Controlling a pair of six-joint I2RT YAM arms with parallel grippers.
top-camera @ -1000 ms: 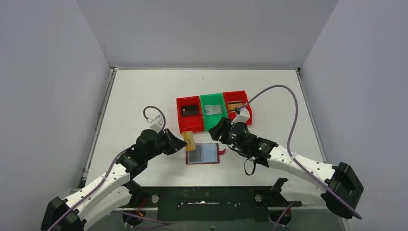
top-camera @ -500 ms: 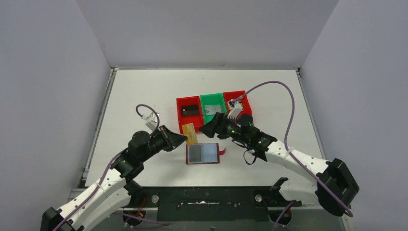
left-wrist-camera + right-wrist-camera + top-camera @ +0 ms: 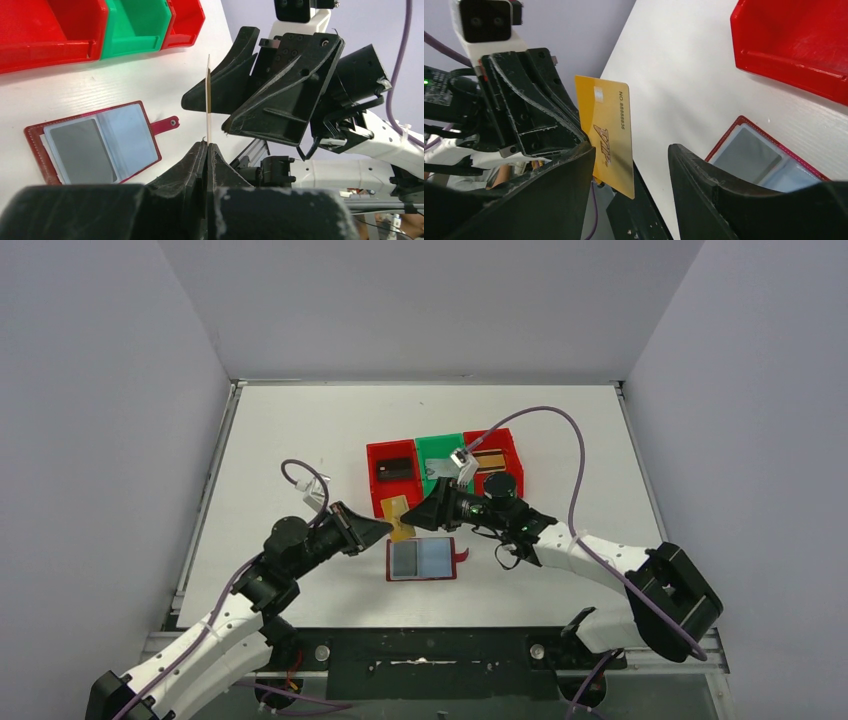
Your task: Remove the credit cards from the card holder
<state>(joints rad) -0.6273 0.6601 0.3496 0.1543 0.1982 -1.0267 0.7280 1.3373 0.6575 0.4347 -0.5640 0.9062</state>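
Handover in the air: left gripper (image 3: 206, 150) jaws pinch the gold card (image 3: 606, 142) upright near the open card holder (image 3: 421, 560). Right gripper (image 3: 631, 162) jaws half-open around the card, not clamped. Bins (image 3: 443, 470) hold cards. Grey card (image 3: 80, 155) apparently left in the holder on the bench (image 3: 300, 430).

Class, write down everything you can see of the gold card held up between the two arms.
The gold card is thin, flat, rectangular and plastic-looking. It is yellow-gold, with a printed number along one edge, dark lettering and a pale patch near a corner. It stands upright in the air, apart from the open card holder. The left gripper pinches its lower edge with shut jaws. The right gripper has open jaws on either side of it; whether they touch it cannot be told.
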